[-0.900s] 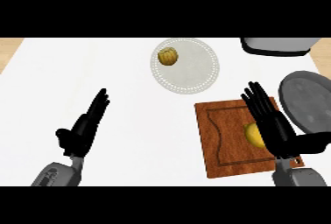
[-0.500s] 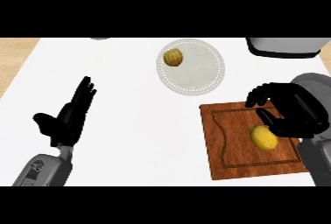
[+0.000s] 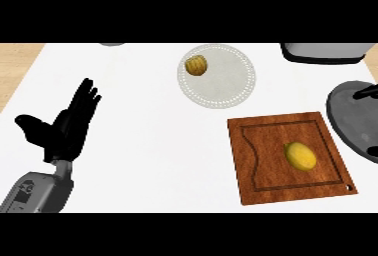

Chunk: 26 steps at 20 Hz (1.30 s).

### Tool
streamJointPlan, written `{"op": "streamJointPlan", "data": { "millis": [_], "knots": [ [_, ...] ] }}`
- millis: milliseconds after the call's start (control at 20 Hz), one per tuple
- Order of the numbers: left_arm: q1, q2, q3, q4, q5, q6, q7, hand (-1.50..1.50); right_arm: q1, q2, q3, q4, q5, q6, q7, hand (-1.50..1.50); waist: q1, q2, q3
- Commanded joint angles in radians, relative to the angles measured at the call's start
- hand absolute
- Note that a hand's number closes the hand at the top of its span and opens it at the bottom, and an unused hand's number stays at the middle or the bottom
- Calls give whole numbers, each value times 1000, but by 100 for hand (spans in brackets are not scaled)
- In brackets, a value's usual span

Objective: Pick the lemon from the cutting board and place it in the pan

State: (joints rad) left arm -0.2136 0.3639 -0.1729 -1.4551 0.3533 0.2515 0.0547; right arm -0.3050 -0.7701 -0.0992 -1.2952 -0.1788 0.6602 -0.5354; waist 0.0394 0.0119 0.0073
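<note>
From my seat the job reads as not yet begun: the lemon point(image 3: 300, 155) lies loose on the cutting board point(image 3: 255, 150), right of the board's middle and a little toward its near edge, with nothing touching it. The pan point(image 3: 347, 117) sits just off the board's right edge, cut by the frame, the dark fingers of my right hand showing over its far side. I see nothing in the part of it that shows, so I judge both the pick and the place are left to do.

My left robot hand point(image 3: 68, 126) shows at the left of the bench point(image 3: 140, 165), fingers straight and spread, thumb out, holding nothing; it is resting there, well apart from the board and the lemon, with bare bench between them. The right robot hand shows only its black fingertips at the right edge, over the pan, so I cannot say much of its fingers. That leaves the lemon with no hand near it.

Farther away, a white plate point(image 3: 229, 85) carries a small brown ridged thing point(image 3: 196, 65) near its left rim, and a grey and white vessel point(image 3: 325, 51) stands at the far right. Neither belongs to the task. Since the lemon lies on the right side beside the pan, I would judge the right hand the natural one to bring in over the board
</note>
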Motion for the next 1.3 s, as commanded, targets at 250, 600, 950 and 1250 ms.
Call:
{"op": "streamJointPlan", "data": {
  "millis": [250, 600, 950, 1250],
  "knots": [
    [-4, -4, 13, 3, -17, 13, 4, 0, -84, -150, 107, 101, 260, 32, -398, -150, 2, 1, -4],
    [17, -18, -16, -77, -22, 21, 56, 0, -228, -166, 328, 25, 499, -149, -324, -150, 12, -5, -6],
    [27, 25, 15, -126, -14, 13, 118, 0, -258, -200, 549, 36, 738, -192, -293, -150, 7, -8, -7],
    [73, 1, 49, -63, -20, -9, 40, 0, -279, -240, 621, 3, 827, -188, -353, -150, -28, -11, -8]
  ]
}}
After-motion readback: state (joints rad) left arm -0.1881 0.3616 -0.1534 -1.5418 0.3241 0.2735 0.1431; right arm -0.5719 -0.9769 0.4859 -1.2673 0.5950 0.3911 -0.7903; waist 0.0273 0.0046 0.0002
